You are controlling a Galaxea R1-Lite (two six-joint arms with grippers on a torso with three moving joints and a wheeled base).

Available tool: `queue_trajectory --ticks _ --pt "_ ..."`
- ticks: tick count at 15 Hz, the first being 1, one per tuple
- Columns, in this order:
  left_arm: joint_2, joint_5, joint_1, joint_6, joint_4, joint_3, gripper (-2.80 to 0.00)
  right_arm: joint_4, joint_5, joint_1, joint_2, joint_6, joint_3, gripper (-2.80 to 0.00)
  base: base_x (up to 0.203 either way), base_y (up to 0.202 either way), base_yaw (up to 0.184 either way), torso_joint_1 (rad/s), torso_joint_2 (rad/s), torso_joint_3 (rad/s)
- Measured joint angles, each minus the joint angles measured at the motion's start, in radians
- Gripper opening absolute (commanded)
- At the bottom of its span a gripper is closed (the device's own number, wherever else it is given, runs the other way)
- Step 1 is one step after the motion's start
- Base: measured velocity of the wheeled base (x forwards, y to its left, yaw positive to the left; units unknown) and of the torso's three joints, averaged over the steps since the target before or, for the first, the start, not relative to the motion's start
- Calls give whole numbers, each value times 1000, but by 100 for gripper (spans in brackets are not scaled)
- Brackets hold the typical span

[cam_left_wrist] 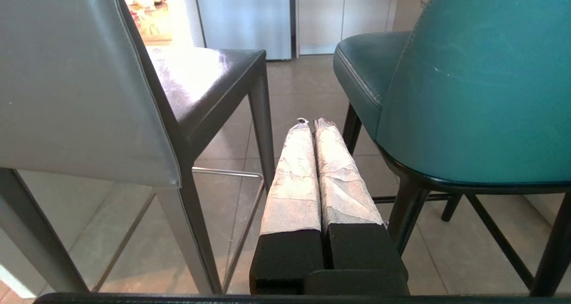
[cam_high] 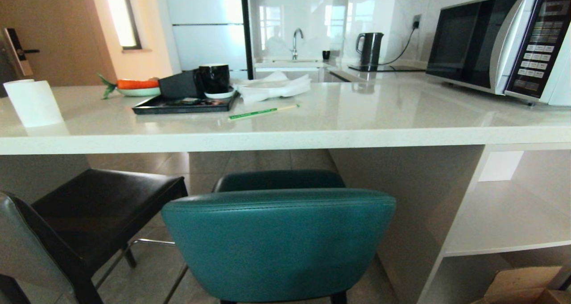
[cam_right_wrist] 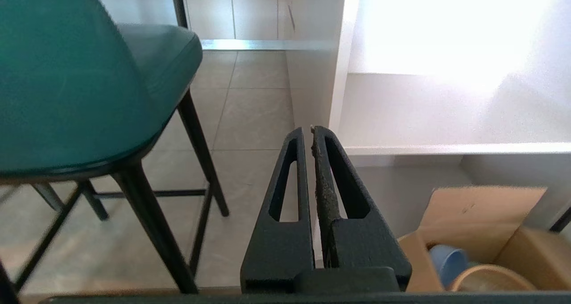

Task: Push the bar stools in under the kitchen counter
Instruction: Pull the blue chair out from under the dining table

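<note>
Below the glossy white table point(cam_high: 285, 137), both pincers, left point(cam_left_wrist: 312, 123) and right point(cam_right_wrist: 311, 129), are closed empty beside the rounded padded teal stool point(cam_high: 279, 241) and square leather stool point(cam_high: 105, 210).

Teal stool point(cam_high: 279, 241) and grey stool point(cam_high: 89, 215) side by side, partly under white counter point(cam_high: 312, 137)

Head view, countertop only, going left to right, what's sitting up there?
Paper roll → carrot plate → black tray with mug → green pencil → white napkins → kettle → microwave.
</note>
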Motion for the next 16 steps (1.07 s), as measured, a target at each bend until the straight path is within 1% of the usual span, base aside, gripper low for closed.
queue_trajectory --ticks 1,2,3,4,7,9,11,13,14,16 --pt "0 -1 0 12 0 0 -280 0 18 0 0 -28 0 -280 0 0 0 0 0 0" --pt "0 -3 0 47 0 0 -280 0 32 0 0 -59 0 -280 0 0 0 0 0 0" --pt "0 -6 0 81 -3 0 -280 3 39 0 0 -69 -1 -280 0 0 0 0 0 0" --pt "0 -14 0 90 -13 -5 -280 15 49 0 3 -68 -12 -280 0 0 0 0 0 0" --pt "68 -115 -3 78 -24 -103 -280 -1 111 3 96 -52 -130 -280 0 0 0 0 0 0" --pt "211 -151 -12 27 -85 -163 -280 -58 152 10 244 -34 -199 -280 0 0 0 0 0 0" --pt "404 -164 -20 -22 -213 -187 -280 -173 192 17 423 -20 -221 -280 0 0 0 0 0 0" --pt "628 -172 -25 -49 -398 -190 -280 -318 233 25 624 -12 -217 -280 0 0 0 0 0 0" --pt "750 -175 -27 -59 -512 -183 -280 -398 248 29 735 -9 -210 -280 0 0 0 0 0 0" --pt "939 -179 -30 -76 -704 -157 -280 -539 267 51 919 -6 -192 -280 0 0 0 0 0 0"
